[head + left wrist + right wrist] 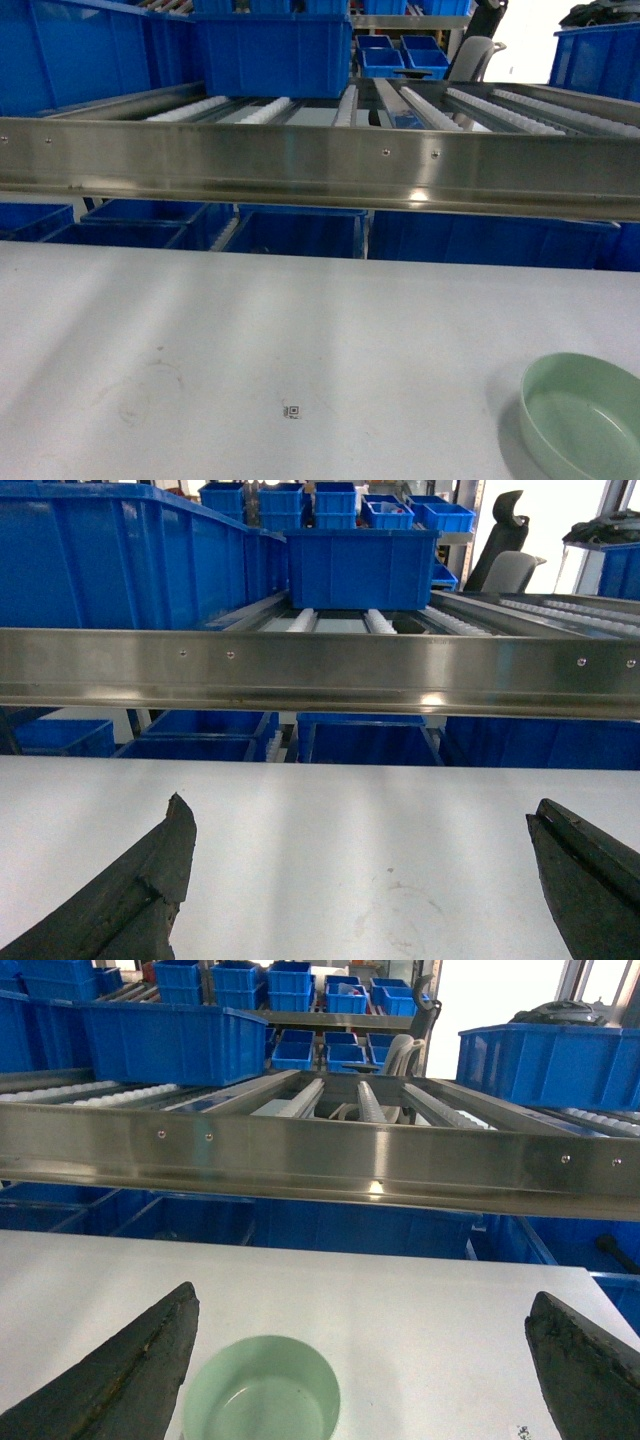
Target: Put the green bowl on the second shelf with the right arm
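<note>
On the white tabletop [250, 350], at the lower right corner of my head view, sits the green bowl [583, 415]: round, smooth, pale mint, with curved sides and a plain glossy inside, its right part cut by the picture's edge. It stands upright and nothing touches it. My right wrist camera sees the same bowl [262, 1393] from above, lying nearer the left finger than the right one, and I cannot tell whether that finger touches it.

My right gripper [360, 1385] is spread wide, its two dark, rough-edged, wedge-shaped fingers [120, 1380] far apart at the picture's lower corners, holding nothing. My left gripper [360, 890] is likewise spread, its black fingers [130, 900] wide apart over bare table, with nothing between them (only some faint scuff marks on the surface).

Beyond the table runs a long rail of brushed steel [320, 165], flat and shiny, with small screw heads along it. Behind it lies the shelf's roller bed [480, 108], made of slanting tracks of small white rollers between metal strips. A large blue plastic crate [272, 52] with ribbed walls rests on the rollers at the left, and more blue crates [290, 235] stand below the rail. A tiny square printed marker [292, 412] lies on the table near the middle, well apart from the bowl.
</note>
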You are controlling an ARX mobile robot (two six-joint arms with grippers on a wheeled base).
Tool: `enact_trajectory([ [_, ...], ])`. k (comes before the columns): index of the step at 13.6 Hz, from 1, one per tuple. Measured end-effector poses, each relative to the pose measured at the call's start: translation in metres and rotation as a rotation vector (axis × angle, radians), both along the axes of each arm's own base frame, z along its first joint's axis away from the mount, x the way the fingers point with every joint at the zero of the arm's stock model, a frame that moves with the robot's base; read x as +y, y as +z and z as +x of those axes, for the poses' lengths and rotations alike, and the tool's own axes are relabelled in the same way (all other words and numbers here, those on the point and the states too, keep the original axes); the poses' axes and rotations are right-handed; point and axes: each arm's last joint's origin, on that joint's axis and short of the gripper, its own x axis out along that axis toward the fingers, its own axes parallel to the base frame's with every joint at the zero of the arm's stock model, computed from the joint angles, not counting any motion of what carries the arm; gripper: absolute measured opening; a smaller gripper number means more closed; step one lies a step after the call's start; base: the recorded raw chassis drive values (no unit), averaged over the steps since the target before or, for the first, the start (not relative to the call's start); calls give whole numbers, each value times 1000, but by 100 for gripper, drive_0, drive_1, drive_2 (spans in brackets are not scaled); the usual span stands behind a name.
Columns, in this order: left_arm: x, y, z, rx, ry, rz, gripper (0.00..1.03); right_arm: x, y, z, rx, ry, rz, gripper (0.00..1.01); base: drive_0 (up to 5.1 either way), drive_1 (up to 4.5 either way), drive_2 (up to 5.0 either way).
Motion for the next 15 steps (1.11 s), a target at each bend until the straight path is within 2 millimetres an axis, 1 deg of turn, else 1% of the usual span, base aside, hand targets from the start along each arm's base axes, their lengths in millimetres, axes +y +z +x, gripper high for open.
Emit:
enact_trajectory([
  [9,0,0,0,0,0,0,98,0,0,0,-1,0,0,98,0,0,0],
  [10,0,0,0,0,0,0,98,0,7,4,-56,5,-13,98,0,0,0],
  [12,0,0,0,0,0,0,98,-5,5,19,-14,5,-45,98,0,0,0],
  [13,0,0,0,0,0,0,98,-6,7,34,21,31,-76,98,0,0,0],
  [14,0,0,0,0,0,0,98,-5,15,52,29,74,-121,98,0,0,0],
  [15,0,0,0,0,0,0,98,-2,12,93,208,191,-197,98,0,0,0],
])
